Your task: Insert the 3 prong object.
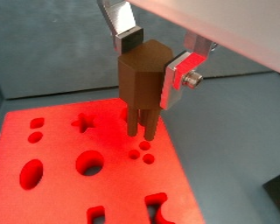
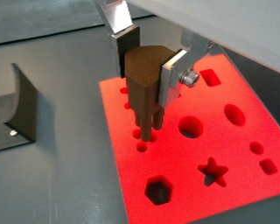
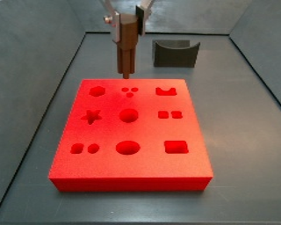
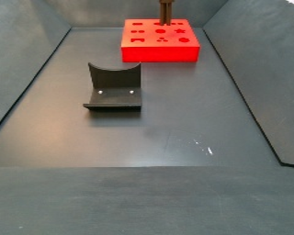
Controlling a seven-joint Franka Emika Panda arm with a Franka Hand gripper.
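Claw (image 1: pixel 146 66) clamped on the slim dark brown upright three-prong peg (image 1: pixel 142 83), silver finger plates (image 1: pixel 175 77) pressed flat on opposite faces. In both wrist views the prongs hang just above the flat red block with shaped cut-outs (image 2: pixel 241 149), close over its trio of small round holes (image 1: pixel 142 155). In a side view the peg (image 3: pixel 127 39) stands at the block's 12 o'clock edge. Dark grey curved holder (image 4: pixel 113 87) sits well apart on the grey counter (image 4: pixel 175 138). No legible writing or labels.
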